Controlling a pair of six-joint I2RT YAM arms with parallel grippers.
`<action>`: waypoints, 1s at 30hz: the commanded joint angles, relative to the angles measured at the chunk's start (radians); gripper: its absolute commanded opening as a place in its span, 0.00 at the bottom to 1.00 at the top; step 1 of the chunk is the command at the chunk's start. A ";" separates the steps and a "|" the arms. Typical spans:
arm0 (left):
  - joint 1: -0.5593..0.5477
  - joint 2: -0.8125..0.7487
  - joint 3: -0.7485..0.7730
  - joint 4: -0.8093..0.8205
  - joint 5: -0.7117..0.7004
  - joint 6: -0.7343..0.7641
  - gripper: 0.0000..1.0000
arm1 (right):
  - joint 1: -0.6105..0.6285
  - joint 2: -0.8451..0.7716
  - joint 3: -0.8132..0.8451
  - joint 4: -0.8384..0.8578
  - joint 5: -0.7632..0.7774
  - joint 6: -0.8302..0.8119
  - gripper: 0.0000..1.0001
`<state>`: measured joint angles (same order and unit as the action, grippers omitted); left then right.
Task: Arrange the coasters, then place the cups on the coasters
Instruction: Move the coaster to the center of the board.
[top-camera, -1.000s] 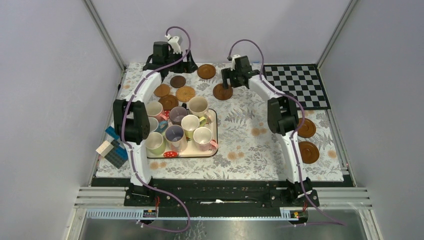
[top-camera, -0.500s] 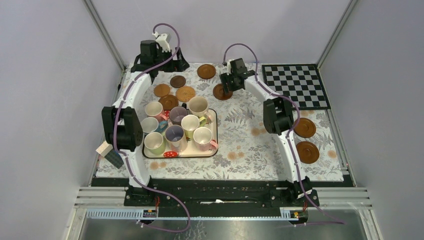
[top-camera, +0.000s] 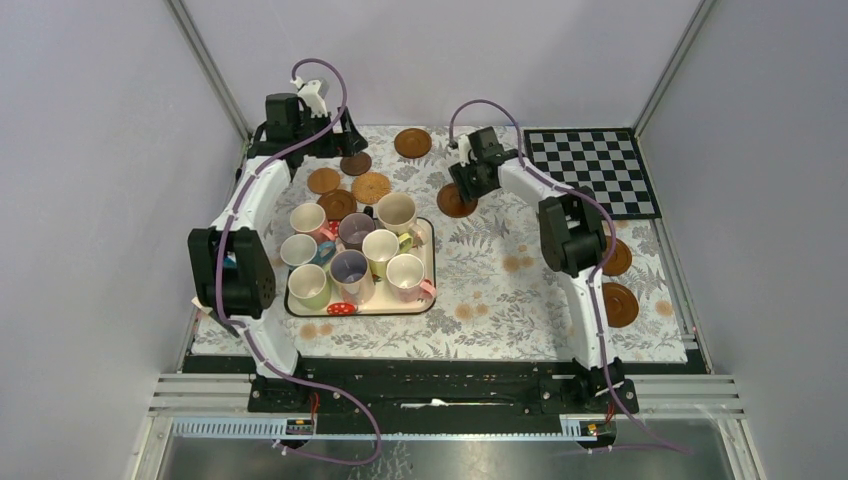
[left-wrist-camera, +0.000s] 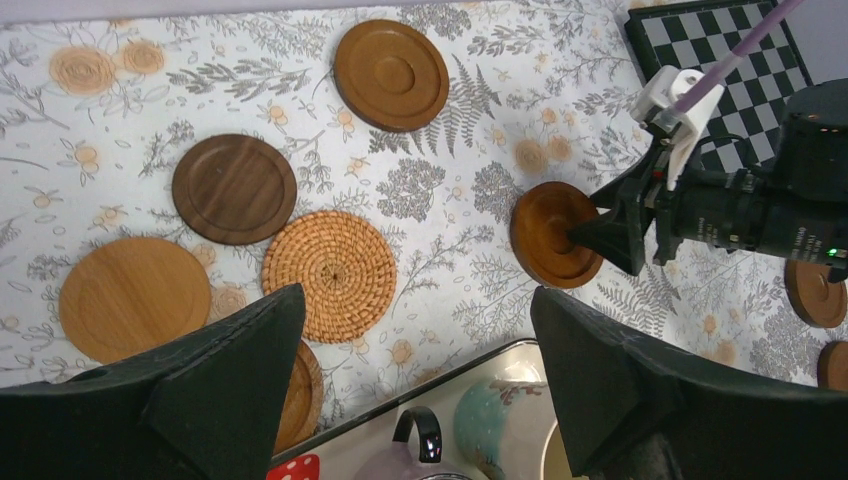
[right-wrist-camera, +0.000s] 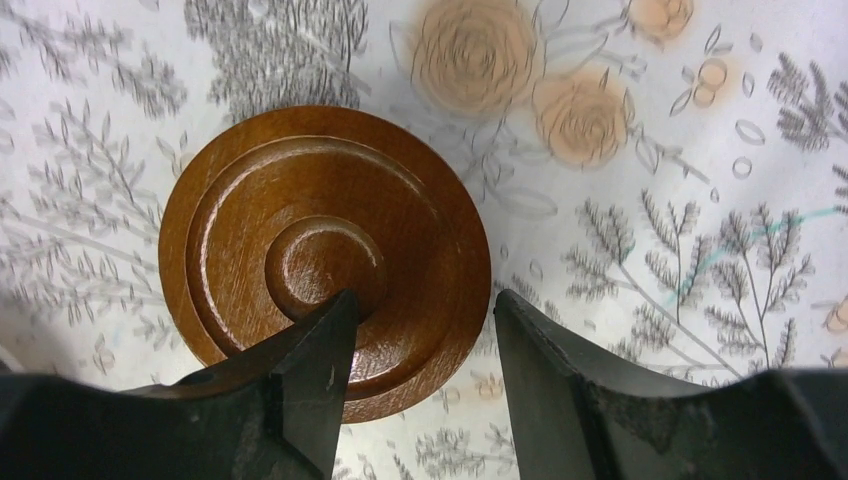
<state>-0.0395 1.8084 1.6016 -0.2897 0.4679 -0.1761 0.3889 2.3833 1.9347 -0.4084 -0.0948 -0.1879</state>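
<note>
A reddish-brown coaster (right-wrist-camera: 300, 200) with a sunken round centre lies flat on the floral tablecloth (right-wrist-camera: 650, 150). In the overhead view it is in the upper middle, apart from the other discs. The right gripper (right-wrist-camera: 420, 320) is down over it. One of its fingers (right-wrist-camera: 310, 390) overlaps the disc just beside the sunken centre, and the other sits just outside the rim, over the cloth. The jaws stand apart with the disc's right-hand part between them. Whether they actually pinch it cannot be told.

Up and to the left of it in the overhead view, a brown coaster (left-wrist-camera: 390, 74) lies alone near the top edge. Further left is a cluster of four: a dark coaster (left-wrist-camera: 234, 188), a woven coaster (left-wrist-camera: 329, 276), a light tan coaster (left-wrist-camera: 134, 298) and a medium-brown coaster (top-camera: 337, 204). The left gripper (left-wrist-camera: 413, 300) hovers above this group with its jaws spread wide. In the left wrist view the woven disc shows between them.

Just below the cluster, in the left centre of the overhead view, eight cups (top-camera: 381, 246) stand upright, packed together on a cream tray (top-camera: 385, 308).

Near the right edge lie two more brown coasters (top-camera: 618, 304), the upper one partly behind the right arm. A checkerboard mat (top-camera: 595, 170) fills the upper right corner of the table.
</note>
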 joint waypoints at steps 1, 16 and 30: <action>0.006 -0.084 -0.030 0.056 0.041 0.007 0.91 | -0.024 -0.098 -0.156 -0.092 -0.013 -0.086 0.58; 0.006 -0.188 -0.143 0.078 0.078 0.005 0.91 | -0.170 -0.503 -0.726 -0.081 -0.052 -0.244 0.50; 0.003 -0.219 -0.186 0.067 0.089 0.027 0.92 | -0.410 -0.587 -0.810 -0.089 -0.038 -0.340 0.49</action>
<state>-0.0380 1.6440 1.4143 -0.2615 0.5362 -0.1730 0.0166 1.8214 1.1374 -0.4633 -0.1589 -0.4778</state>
